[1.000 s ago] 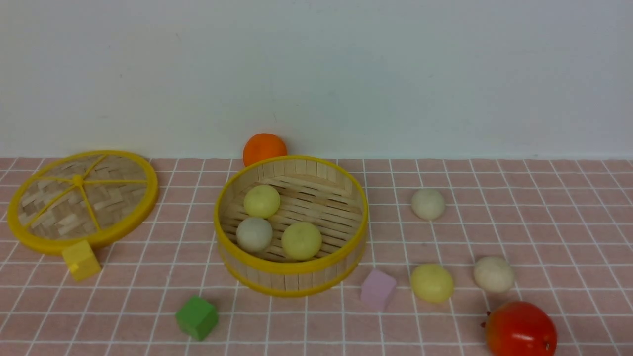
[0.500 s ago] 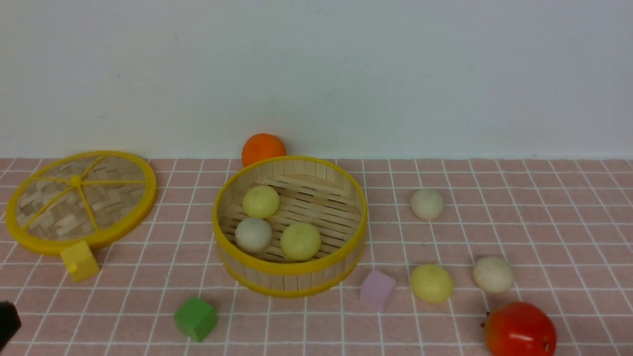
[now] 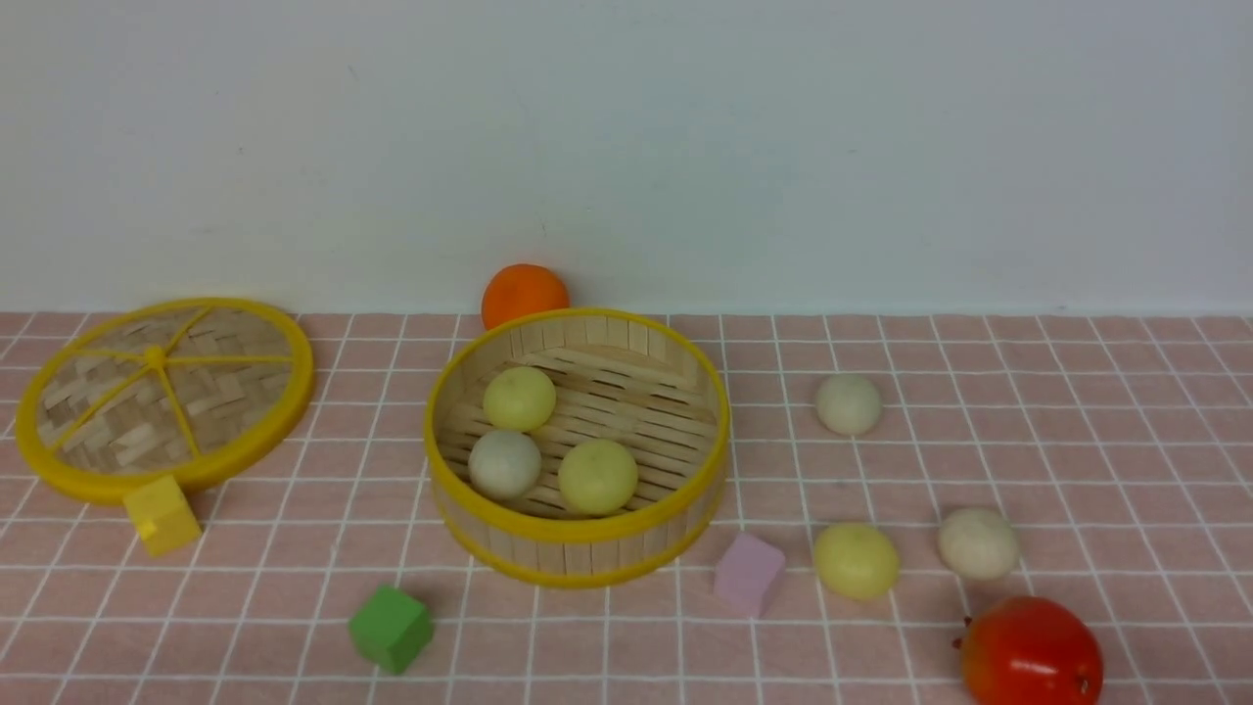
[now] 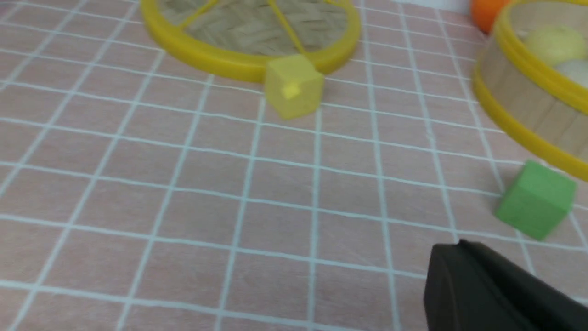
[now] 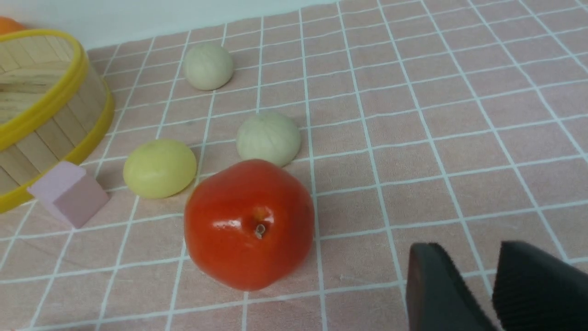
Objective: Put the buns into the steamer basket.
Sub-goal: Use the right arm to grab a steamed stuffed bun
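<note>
The steamer basket (image 3: 578, 537) stands mid-table with three buns inside: two pale yellow (image 3: 519, 399) (image 3: 597, 477) and one off-white (image 3: 504, 464). Three more buns lie on the cloth to its right: an off-white one (image 3: 848, 403) further back, a yellow one (image 3: 856, 560) and an off-white one (image 3: 978, 543) nearer me. Neither gripper shows in the front view. In the right wrist view my right gripper (image 5: 468, 264) is open and empty, just short of the loose buns (image 5: 268, 138). My left gripper (image 4: 452, 252) is shut and empty over the cloth near the green cube.
A glossy red fruit (image 3: 1030, 651) sits right in front of the two near buns. A pink cube (image 3: 748, 574), a green cube (image 3: 390, 628) and a yellow cube (image 3: 162, 516) lie around. The lid (image 3: 162, 397) lies at the left, an orange ball (image 3: 524, 294) behind the basket.
Half a second ago a dark gripper tip showed at the lower left edge of the front view; it has since left the view. The buns and basket have not moved.
</note>
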